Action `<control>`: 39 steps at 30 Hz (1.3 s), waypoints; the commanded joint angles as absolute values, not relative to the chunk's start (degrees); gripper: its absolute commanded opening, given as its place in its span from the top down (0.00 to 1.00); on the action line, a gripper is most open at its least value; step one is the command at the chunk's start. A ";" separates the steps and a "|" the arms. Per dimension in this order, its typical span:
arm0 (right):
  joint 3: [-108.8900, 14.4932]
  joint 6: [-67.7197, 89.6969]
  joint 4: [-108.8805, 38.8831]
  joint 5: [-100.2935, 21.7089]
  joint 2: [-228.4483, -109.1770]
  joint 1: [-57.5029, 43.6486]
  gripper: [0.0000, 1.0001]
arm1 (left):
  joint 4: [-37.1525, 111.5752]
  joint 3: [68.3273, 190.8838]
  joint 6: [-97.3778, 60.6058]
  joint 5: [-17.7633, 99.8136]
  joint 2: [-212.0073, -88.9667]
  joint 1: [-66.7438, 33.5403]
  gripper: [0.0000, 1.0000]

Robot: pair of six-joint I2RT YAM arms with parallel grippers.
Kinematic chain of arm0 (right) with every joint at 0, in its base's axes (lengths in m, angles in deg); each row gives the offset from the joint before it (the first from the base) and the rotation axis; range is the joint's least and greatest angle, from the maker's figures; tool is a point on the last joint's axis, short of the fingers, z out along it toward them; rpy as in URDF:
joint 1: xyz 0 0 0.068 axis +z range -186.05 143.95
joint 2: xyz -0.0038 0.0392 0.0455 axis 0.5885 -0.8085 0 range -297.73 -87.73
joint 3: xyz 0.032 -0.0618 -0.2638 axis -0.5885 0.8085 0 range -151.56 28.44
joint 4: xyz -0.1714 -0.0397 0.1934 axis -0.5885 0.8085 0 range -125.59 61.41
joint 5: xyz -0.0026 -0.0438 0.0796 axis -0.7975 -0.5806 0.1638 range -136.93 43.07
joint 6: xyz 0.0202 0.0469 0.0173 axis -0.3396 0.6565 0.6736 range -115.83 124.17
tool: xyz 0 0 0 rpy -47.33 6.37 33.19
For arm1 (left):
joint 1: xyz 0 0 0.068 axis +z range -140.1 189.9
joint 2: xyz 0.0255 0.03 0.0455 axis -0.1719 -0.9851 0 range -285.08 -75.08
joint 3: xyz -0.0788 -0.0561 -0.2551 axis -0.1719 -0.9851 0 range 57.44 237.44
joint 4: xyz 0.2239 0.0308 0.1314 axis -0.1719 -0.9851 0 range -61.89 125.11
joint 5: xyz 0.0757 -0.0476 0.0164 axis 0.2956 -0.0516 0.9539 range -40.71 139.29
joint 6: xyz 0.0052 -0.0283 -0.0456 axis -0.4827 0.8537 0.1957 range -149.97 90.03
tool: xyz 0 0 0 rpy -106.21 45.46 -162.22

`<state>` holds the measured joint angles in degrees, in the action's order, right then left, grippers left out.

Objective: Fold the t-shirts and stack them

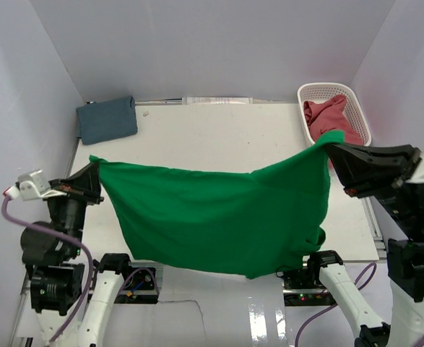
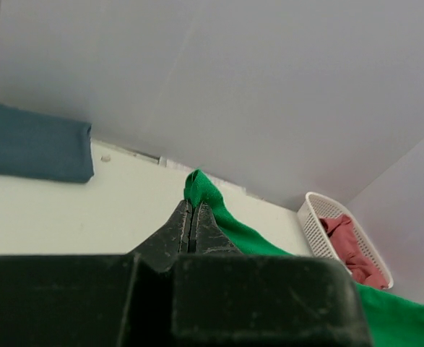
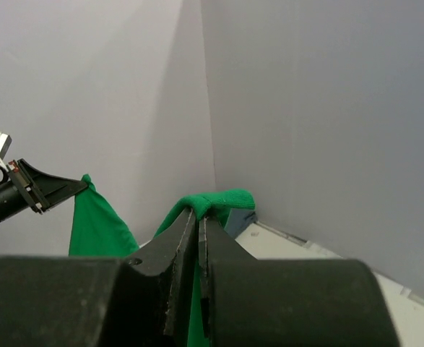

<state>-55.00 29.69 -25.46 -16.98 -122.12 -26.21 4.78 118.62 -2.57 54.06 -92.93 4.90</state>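
Observation:
A bright green t-shirt [image 1: 219, 217] hangs stretched in the air between both arms, sagging in the middle, its lower hem near the table's front edge. My left gripper [image 1: 96, 168] is shut on its left corner [image 2: 197, 184]. My right gripper [image 1: 332, 148] is shut on its right corner [image 3: 222, 199]. A slate blue t-shirt [image 1: 107, 119] lies folded at the back left of the table; it also shows in the left wrist view [image 2: 31, 152]. A pinkish red t-shirt [image 1: 329, 116] lies crumpled in the white basket [image 1: 362, 119].
The white lattice basket [image 2: 314, 224] stands at the back right corner of the white table [image 1: 226, 137]. Grey walls close in the back and both sides. A small pale strip [image 1: 215, 100] lies along the back edge.

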 commanded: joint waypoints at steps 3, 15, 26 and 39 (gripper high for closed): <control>-50.24 28.79 -30.05 -19.95 -126.65 -26.39 0.92 | 10.05 113.87 -3.60 56.32 -99.23 4.89 1.00; -45.05 30.10 -43.84 -16.70 -153.63 -26.39 0.92 | 29.47 105.96 -5.00 58.69 -125.07 4.98 1.00; -57.33 28.43 -42.19 -14.51 -182.90 -27.44 0.92 | 40.12 114.73 -5.35 55.70 -159.15 6.12 1.00; -92.38 27.72 -24.09 -9.32 -219.46 -28.94 0.92 | 42.93 128.54 -8.87 56.14 -180.10 7.35 1.00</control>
